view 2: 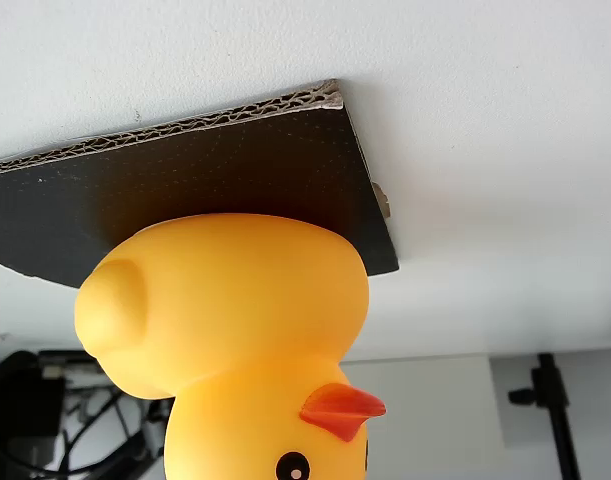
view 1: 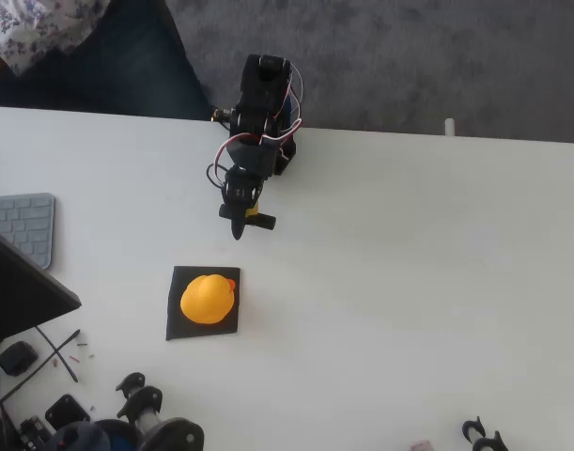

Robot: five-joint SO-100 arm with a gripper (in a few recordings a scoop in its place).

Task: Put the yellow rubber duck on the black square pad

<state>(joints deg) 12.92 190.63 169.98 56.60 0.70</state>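
Observation:
The yellow rubber duck (view 1: 208, 299) sits on the black square pad (view 1: 178, 326), its red-orange beak toward the pad's upper right corner. The pad lies flat on the white table, left of centre in the overhead view. My gripper (view 1: 238, 231) hangs a short way above and right of the pad, apart from the duck, its black fingers tapering to one point with nothing between them. The wrist view is upside down. There the duck (view 2: 235, 320) fills the lower middle, resting on the pad (view 2: 185, 170), whose corrugated cardboard edge shows.
A dark laptop (view 1: 19, 287) and a grey keyboard (view 1: 23, 225) lie at the left edge. Black parts and cables (view 1: 127, 413) clutter the bottom left, and small black pieces (view 1: 482, 434) sit at the bottom right. The arm's base (view 1: 266, 103) stands at the table's far edge. A person's sleeve (view 1: 33, 28) shows top left.

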